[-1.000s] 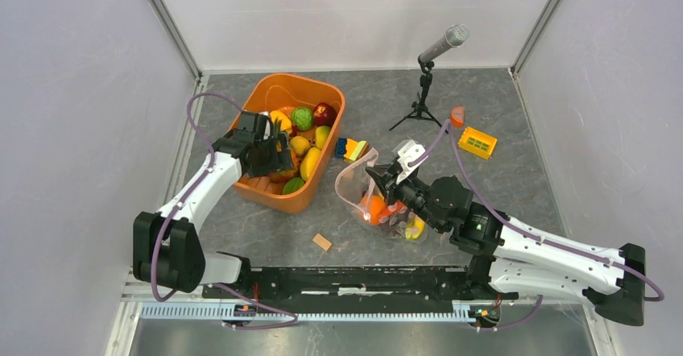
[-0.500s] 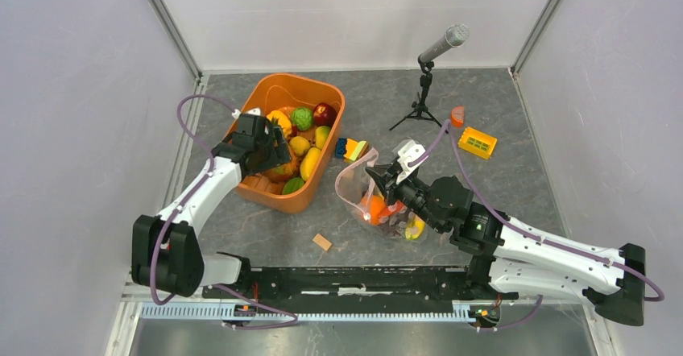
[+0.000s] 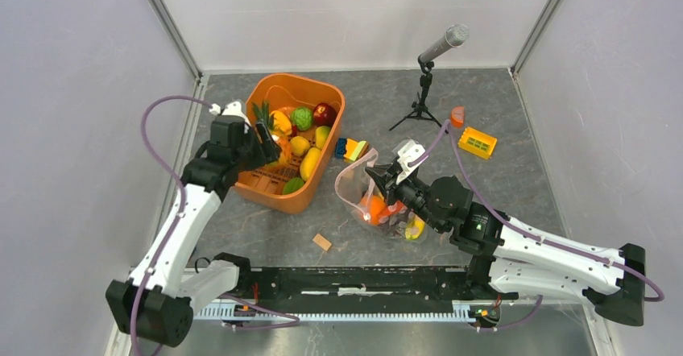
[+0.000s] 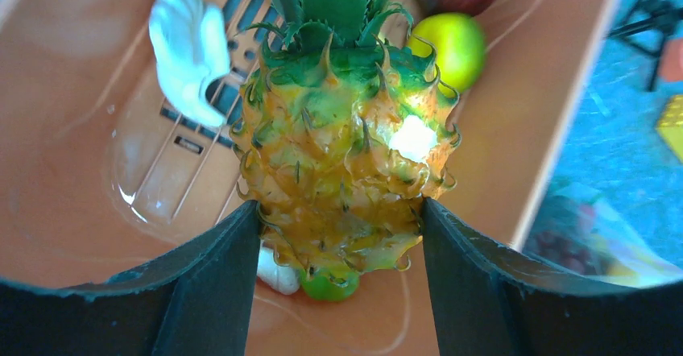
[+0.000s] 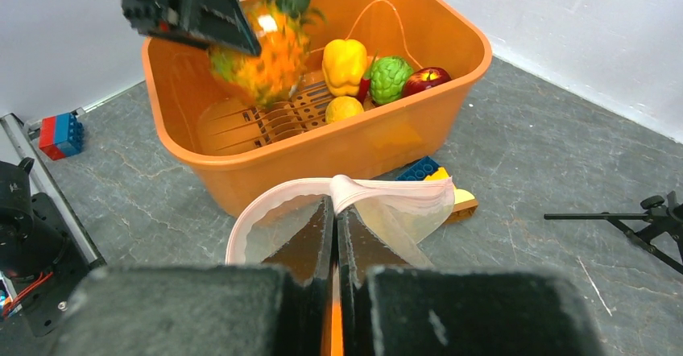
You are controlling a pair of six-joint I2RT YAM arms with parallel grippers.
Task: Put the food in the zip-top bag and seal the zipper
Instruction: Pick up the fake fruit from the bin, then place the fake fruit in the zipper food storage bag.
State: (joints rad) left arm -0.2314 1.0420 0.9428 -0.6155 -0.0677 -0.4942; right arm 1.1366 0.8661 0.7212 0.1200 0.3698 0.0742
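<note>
Orange-yellow pineapple (image 4: 342,155) sits clamped in the left gripper (image 4: 338,211) above the orange tub (image 5: 354,159). Beside the tub, the right gripper (image 5: 334,219) pinches the zip-top bag (image 5: 403,207) by its rim, mouth open. Next, the pineapple needs carrying over into it.

I'm seeing a yellow-orange, scaly-patterned pineapple (image 4: 342,171) sprouting green leaves, an orange tub (image 5: 338,151), a clear pink-edged bag (image 5: 403,211), a grey veined tabletop (image 5: 523,130)

Top view looks down; wrist views share tub (image 5: 338,151), pineapple (image 4: 338,155).
</note>
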